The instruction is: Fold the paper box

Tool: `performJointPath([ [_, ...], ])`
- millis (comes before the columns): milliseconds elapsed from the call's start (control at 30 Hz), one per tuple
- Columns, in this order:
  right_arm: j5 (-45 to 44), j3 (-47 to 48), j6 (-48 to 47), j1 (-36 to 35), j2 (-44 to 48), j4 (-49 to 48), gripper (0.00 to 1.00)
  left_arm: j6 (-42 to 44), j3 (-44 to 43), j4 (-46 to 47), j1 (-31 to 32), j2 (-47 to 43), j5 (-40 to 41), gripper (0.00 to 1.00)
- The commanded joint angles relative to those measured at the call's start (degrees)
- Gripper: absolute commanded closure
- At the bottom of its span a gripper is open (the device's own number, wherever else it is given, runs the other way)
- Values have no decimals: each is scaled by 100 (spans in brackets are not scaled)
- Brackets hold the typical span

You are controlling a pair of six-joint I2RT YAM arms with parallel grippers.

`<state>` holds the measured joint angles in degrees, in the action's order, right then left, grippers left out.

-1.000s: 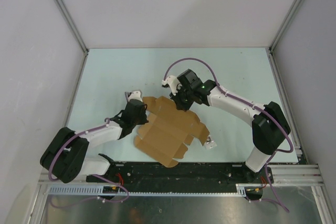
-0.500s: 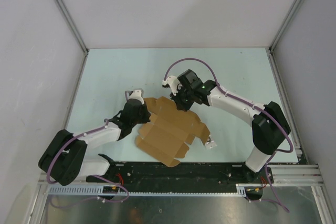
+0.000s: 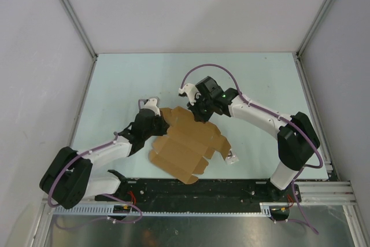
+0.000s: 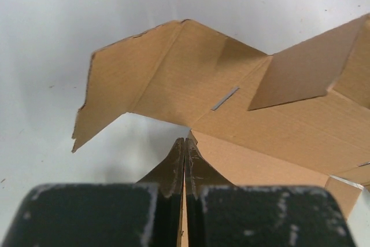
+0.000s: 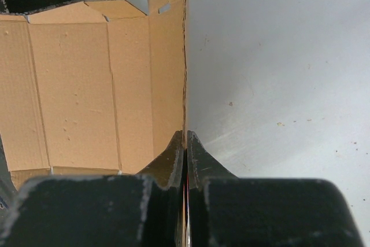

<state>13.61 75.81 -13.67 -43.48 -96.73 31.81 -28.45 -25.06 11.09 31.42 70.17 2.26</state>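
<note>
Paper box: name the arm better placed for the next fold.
Probably right. The right gripper has its jaws shut on the paper box along a long edge parallel to the creases; the left gripper only pinches a small flap.

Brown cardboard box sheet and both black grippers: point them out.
brown cardboard box sheet [image 3: 186, 143], top view, middle panel.
left gripper [image 4: 184, 146], left wrist view, between closed fingertips.
right gripper [image 5: 185, 140], right wrist view, between closed fingertips.

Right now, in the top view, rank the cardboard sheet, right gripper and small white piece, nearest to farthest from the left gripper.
1. The cardboard sheet: pinched at its left edge by the left gripper.
2. The right gripper: on the sheet's far edge.
3. The small white piece: by the sheet's right edge.
</note>
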Motion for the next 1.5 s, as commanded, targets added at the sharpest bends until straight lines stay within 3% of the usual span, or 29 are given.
performJointPath([
  [0,107,4,84,24,75,-158,100,76,45,183,110,-127,-295,100],
  [800,72,4,84,42,75,-149,100,-56,-8,499,558,489,-402,100],
  [967,-191,4,58,16,58,-114,100,111,54,263,558,-335,-288,100],
  [1200,-1078,4,-56,-169,84,-166,100,357,-34,-458,541,-2540,485,100],
  [1367,-1598,-75,-188,-371,154,-430,100,270,-8,-749,200,-3132,1179,100],
  [1467,-1650,-101,-293,-459,172,-606,100,-124,36,-749,-344,-2975,962,100],
])
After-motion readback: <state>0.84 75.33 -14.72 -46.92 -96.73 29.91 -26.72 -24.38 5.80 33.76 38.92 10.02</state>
